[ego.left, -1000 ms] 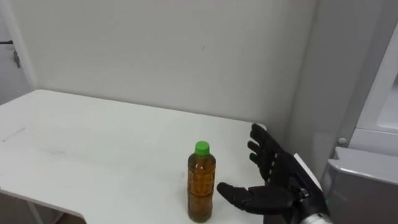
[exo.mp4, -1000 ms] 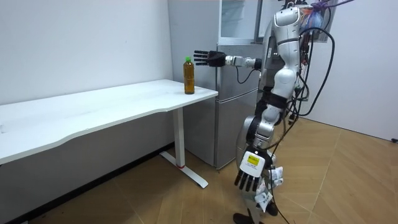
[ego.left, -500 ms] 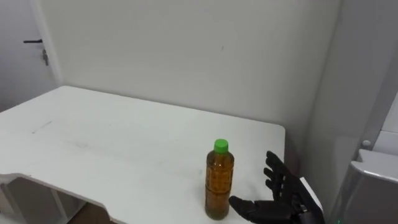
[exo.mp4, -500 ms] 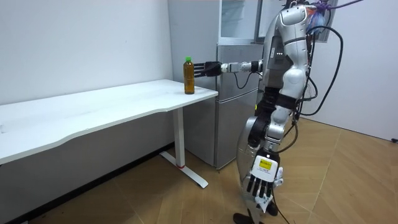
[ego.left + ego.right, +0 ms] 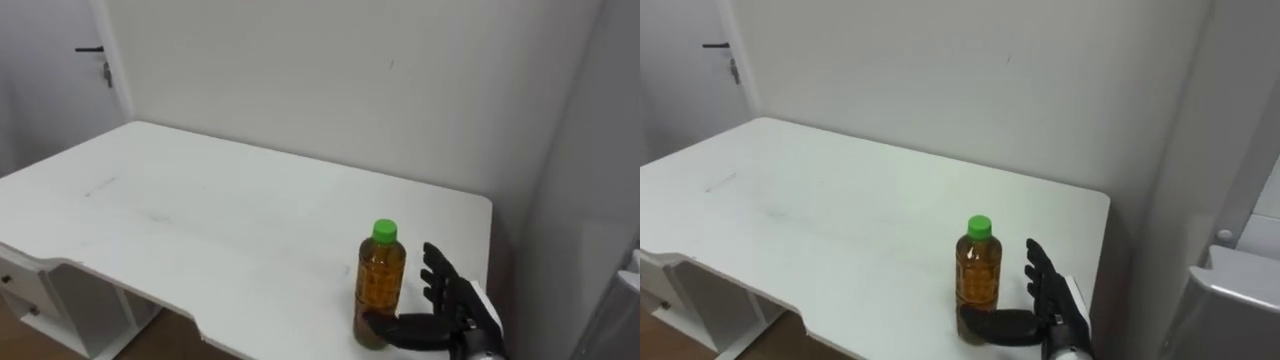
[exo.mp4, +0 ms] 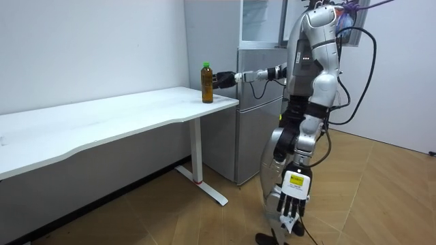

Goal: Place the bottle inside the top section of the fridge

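An amber bottle [image 5: 380, 288] with a green cap stands upright near the right end of the white table [image 5: 200, 225]. My right hand [image 5: 452, 305] is open just to its right, fingers straight and pointing forward. Its thumb is held above the tabletop, in front of the bottle's lower half. The right eye view gives the same: bottle [image 5: 978, 272], right hand [image 5: 1045, 288]. In the room view I stand by the table's end with the right arm stretched to the bottle [image 6: 206, 83] and the right hand [image 6: 223, 78] against it. My left hand [image 6: 291, 203] hangs open by my leg.
The grey fridge [image 6: 257, 102] stands right behind the table's end, close to my right side; its upper compartment [image 6: 262, 20] is at head height. Its edge [image 5: 1240, 280] shows at the right. A wall runs behind the table, with a door [image 5: 95, 60] at far left.
My right hand has dropped and closed in on the bottle, from a gap beside it to the thumb in front of its lower half. The head camera swung left, and my body shifted nearer the table.
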### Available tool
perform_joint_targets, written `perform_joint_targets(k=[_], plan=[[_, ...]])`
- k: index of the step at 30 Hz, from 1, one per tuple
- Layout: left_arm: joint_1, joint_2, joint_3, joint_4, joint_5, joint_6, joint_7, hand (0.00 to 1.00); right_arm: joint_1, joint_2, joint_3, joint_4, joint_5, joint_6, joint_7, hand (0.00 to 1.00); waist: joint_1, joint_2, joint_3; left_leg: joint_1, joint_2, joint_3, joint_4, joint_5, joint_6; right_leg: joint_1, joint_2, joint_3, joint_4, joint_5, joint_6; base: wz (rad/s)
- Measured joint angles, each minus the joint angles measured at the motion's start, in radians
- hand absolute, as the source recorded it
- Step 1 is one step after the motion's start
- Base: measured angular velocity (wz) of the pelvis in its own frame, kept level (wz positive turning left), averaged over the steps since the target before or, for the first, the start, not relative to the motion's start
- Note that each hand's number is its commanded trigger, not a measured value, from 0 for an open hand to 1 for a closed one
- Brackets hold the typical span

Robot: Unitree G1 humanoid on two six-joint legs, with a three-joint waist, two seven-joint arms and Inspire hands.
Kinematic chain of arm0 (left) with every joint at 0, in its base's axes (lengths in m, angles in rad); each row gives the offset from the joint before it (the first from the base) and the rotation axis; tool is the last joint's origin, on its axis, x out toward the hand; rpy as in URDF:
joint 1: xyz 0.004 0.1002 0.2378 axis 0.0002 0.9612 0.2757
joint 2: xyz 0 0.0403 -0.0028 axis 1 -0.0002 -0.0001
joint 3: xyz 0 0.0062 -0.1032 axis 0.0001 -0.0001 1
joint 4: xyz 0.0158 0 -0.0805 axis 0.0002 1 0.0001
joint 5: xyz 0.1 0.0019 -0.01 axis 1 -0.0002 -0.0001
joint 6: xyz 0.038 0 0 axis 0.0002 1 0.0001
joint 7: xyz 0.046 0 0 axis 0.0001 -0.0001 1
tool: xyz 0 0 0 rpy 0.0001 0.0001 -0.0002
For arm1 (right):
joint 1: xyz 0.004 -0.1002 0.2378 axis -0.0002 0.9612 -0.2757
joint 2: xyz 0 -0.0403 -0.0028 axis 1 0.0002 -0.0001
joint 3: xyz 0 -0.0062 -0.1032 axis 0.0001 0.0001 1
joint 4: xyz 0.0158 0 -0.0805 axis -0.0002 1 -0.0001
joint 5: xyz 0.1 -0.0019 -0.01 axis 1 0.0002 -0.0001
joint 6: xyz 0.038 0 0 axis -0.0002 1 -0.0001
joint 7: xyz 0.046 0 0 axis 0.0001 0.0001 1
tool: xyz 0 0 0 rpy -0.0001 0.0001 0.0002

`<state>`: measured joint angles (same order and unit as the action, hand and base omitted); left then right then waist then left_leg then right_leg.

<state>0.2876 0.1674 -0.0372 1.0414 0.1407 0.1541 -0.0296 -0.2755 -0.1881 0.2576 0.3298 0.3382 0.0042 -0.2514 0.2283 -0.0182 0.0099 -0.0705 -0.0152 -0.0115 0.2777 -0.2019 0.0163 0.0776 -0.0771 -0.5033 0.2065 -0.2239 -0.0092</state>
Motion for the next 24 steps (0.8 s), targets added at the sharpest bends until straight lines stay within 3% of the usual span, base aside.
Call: perform_joint_targets(k=[5,14,24], plan=[[0.0,0.001,-0.034,-0.001,-0.003,0.0,0.004,0.0,-0.023,0.001,0.018,0.092,-0.03,0.0,-0.036,0.0,0.026,0.002,0.0029,-0.015,-0.007,-0.007,0.008,0.002,0.005,-0.013,-0.011,-0.008,0.016,-0.003,0.005,0.05],[0.001,0.005,-0.052,-0.005,-0.032,0.0,0.0,0.0,-0.098,0.0,0.035,0.193,0.016,-0.001,-0.076,0.0,0.03,0.007,0.0052,-0.032,-0.015,-0.017,0.009,0.009,0.012,-0.028,-0.02,-0.017,0.03,-0.006,0.009,0.04],[0.001,0.016,-0.058,-0.016,-0.052,-0.013,0.003,0.0,-0.116,-0.007,0.034,0.251,0.056,-0.048,-0.141,0.0,0.038,0.007,0.0047,-0.044,-0.021,-0.032,0.024,0.01,0.014,-0.028,-0.022,-0.022,0.032,-0.009,0.013,0.04]])
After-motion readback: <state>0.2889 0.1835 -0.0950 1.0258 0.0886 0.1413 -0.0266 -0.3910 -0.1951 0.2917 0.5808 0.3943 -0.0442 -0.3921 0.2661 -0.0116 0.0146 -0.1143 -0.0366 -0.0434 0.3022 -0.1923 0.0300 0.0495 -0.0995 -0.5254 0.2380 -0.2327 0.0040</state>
